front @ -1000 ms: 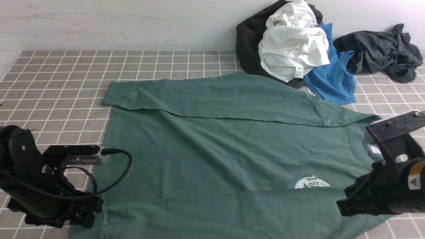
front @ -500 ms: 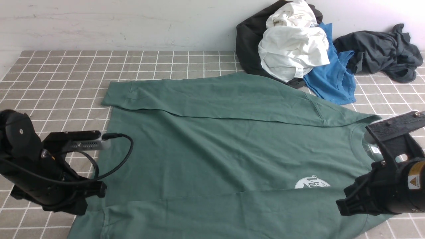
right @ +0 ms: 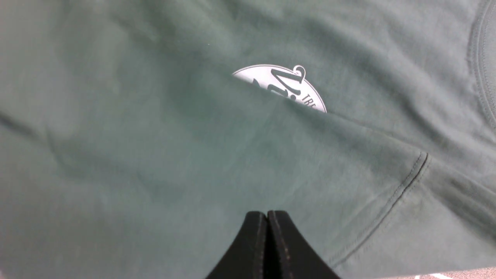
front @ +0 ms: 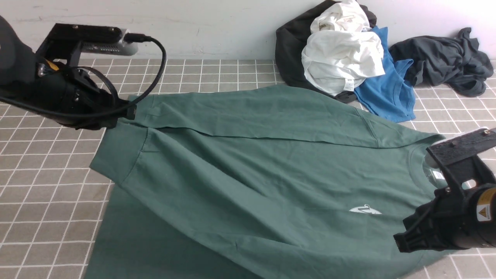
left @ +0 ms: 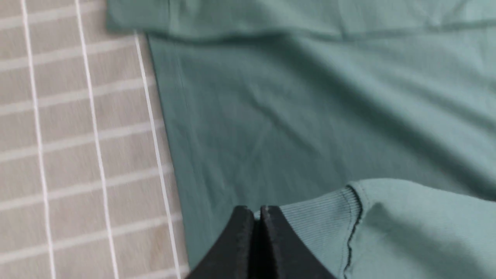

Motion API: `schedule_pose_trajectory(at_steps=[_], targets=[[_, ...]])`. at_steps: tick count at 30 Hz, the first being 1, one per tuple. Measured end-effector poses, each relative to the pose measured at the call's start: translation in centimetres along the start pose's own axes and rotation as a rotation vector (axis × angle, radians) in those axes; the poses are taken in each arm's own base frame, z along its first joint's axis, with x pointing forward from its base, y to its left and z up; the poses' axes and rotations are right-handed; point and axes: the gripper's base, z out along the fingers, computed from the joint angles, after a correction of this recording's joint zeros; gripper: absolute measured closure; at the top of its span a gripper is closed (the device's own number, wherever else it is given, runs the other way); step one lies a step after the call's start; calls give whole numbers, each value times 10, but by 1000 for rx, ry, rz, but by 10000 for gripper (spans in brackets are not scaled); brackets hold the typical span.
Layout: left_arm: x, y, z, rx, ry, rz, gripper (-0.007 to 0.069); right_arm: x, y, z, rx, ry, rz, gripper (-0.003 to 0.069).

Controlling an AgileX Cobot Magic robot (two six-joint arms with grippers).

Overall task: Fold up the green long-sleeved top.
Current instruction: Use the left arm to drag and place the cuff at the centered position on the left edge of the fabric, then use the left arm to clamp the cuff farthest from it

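Front view. The green long-sleeved top [front: 271, 174] lay spread over most of the tiled surface [front: 50, 174], collar to the right and hem to the left. The far sleeve [front: 252, 116] sat folded in along the far edge of the body. The left tool [front: 131, 111] hung above the far left corner of the top, with the near sleeve [front: 186, 186] stretched on a diagonal from it down to the near right shoulder. I judged this the second sleeve fold, the cloth held raised so it would clear the body. The right tool [front: 399, 238] hovered above the near right shoulder, shut. The chest logo [front: 365, 210] was mostly covered by the sleeve. A pile of other clothes [front: 341, 58] lay far right, apart from the work.

Left wrist view. The tool [left: 257, 217] had its jaws pressed together, pinching the edge of the ribbed cuff [left: 314, 228] (a sensible hold, being the stiffest part of the sleeve). The body of the top lay flat below.

Right wrist view. The tool [right: 266, 228] had its jaws pressed together, tips above the cloth beside the shoulder seam [right: 410, 174]. I could not tell whether any fold was caught between them. The logo [right: 283, 87] was half hidden.
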Motion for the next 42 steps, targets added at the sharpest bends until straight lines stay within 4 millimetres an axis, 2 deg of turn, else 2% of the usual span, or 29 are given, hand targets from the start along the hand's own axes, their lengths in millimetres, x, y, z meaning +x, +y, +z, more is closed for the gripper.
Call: schedule_pose_trajectory(at_steps=[4, 6, 7, 9, 10, 14, 15, 16, 18, 20, 21, 24, 26, 28, 29, 33, 34, 36, 39, 42], targets=[[-4, 5, 29, -13, 40, 5, 630, 0, 0, 0, 0, 0, 0, 669], [-3, 12, 66, -24, 136, 14, 613, 0, 0, 0, 0, -2, 0, 669], [-3, 13, 69, -25, 144, 11, 613, 0, 0, 0, 0, -2, 0, 669], [-9, 21, 88, -33, 198, 0, 571, 0, 0, 0, 0, -4, 0, 669], [-12, 28, 100, -38, 224, -14, 527, 0, 0, 0, 0, -5, 0, 669], [-41, 51, 120, -66, 185, -75, 367, -1, 0, 0, -1, -12, 0, 669], [-40, 52, 122, -67, 191, -81, 358, -1, 0, 0, -1, -12, 0, 669], [-50, 61, 130, -79, 165, -118, 302, -2, 0, 0, -1, -17, 0, 669], [-62, 74, 145, -93, 134, -173, 246, -2, 0, 1, -1, -15, 0, 669], [-67, 80, 155, -100, 122, -199, 228, -2, 0, 2, -1, -11, 0, 669], [-71, 88, 173, -105, 112, -221, 217, -1, 0, 4, -1, -5, 0, 669], [-72, 94, 202, -106, 109, -233, 218, -2, 0, 5, -1, -1, -1, 669], [-69, 97, 216, -107, 119, -242, 228, -2, 0, 5, -1, -2, -1, 669], [-66, 101, 234, -108, 146, -256, 270, -2, 0, 5, -1, -3, -1, 669], [-70, 101, 234, -108, 141, -257, 290, -2, 0, 5, 1, -5, -4, 669], [-75, 102, 231, -118, 184, -239, 451, -2, -1, 5, 9, -7, -20, 669], [-74, 102, 231, -119, 193, -238, 461, -2, -1, 5, 9, -7, -20, 669], [-82, 102, 219, -134, 216, -210, 583, -2, -1, 5, 10, -10, -23, 669], [-92, 99, 201, -134, 248, -181, 622, -2, -1, 5, 11, -10, -24, 669], [-109, 92, 168, -132, 251, -122, 632, -2, -1, 5, 11, -10, -24, 669]])
